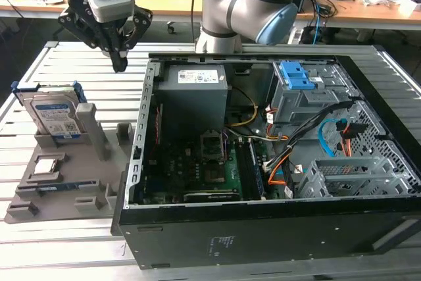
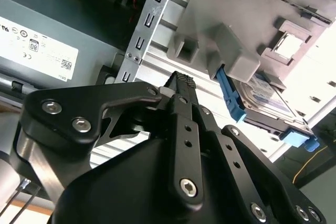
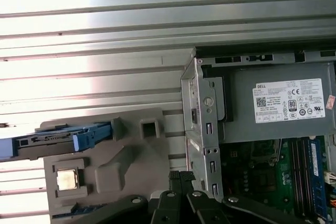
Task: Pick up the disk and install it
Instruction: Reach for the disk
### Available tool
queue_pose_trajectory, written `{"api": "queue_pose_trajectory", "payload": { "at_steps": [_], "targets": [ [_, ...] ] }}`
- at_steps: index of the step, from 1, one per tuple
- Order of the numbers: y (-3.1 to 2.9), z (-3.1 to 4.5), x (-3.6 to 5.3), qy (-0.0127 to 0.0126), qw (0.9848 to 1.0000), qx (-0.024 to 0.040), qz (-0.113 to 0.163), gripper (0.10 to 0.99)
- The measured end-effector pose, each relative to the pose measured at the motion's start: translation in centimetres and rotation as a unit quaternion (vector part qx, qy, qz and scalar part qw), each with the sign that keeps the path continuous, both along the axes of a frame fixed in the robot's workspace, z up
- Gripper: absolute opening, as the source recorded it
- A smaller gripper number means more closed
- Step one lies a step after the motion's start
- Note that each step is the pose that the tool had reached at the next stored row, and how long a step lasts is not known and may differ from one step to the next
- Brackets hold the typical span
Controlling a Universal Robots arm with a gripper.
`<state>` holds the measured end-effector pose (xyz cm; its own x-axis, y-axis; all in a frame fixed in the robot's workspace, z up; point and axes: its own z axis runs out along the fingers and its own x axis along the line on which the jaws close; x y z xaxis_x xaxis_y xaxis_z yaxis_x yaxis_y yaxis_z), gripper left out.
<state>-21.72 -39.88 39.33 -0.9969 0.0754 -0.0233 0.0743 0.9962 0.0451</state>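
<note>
The disk point(image 1: 56, 115) wears a white-and-blue label on its face, the print too fine for me to make out, and blue rails run along its edges. It stands on edge in a slot of the grey holder point(image 1: 72, 179), at the exterior view's left, beside the open computer case point(image 1: 263, 225). The power supply point(image 1: 194, 97) inside that case carries a white label point(image 3: 291, 100) crowded with small marks. A small square chip point(image 1: 45, 166) lies flat in the holder, nearer the camera than the disk.

My gripper point(image 1: 120, 64) hangs above the slatted tabletop point(image 1: 66, 57), between the disk and the case wall, touching neither. Its fingers point(image 2: 185, 114) look pressed together, as far as I can judge in the second wrist view, and they hold nothing.
</note>
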Motion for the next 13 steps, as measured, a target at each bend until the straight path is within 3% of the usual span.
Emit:
{"api": "queue_pose_trajectory", "payload": {
  "at_steps": [13],
  "targets": [
    [0.00,0.00,-2.42,0.0000,1.0000,0.0000,0.000,0.106]
  ]
}}
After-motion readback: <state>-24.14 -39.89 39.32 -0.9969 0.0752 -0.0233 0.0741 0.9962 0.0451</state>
